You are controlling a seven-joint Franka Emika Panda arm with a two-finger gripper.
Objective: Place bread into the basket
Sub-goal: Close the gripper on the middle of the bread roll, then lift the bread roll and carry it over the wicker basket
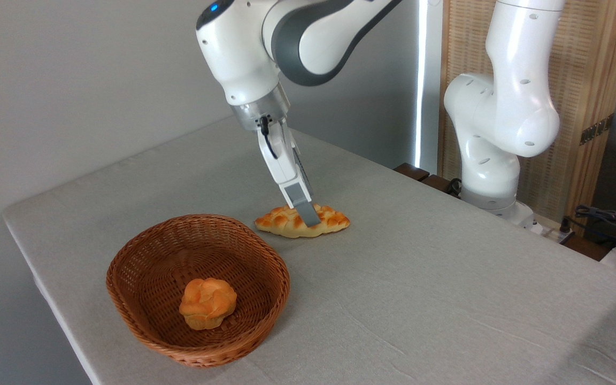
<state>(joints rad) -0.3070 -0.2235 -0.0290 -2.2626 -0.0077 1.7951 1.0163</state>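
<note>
Nearest the lens, an oval brown wicker basket (198, 289) sits at the table's front left, a small round orange bun (207, 302) resting on its floor. Just beyond the basket's far rim and apart from it, the braided bread (335, 219) lies flat on the grey tablecloth (420, 299), one pointed end toward the basket, its golden crust up and pale underside along the near edge. The robot's gripper (308, 213) comes down at a slant onto the middle of the loaf, the near finger (305, 206) crossing the crust; the second finger is hidden behind it, so whether the tool is clamped on the loaf or merely spread around it cannot be told. The white arm (500, 107) rises from its base at the table's far right edge, before a slatted wooden screen (597, 64). Cables (607, 219) lie at far right.
</note>
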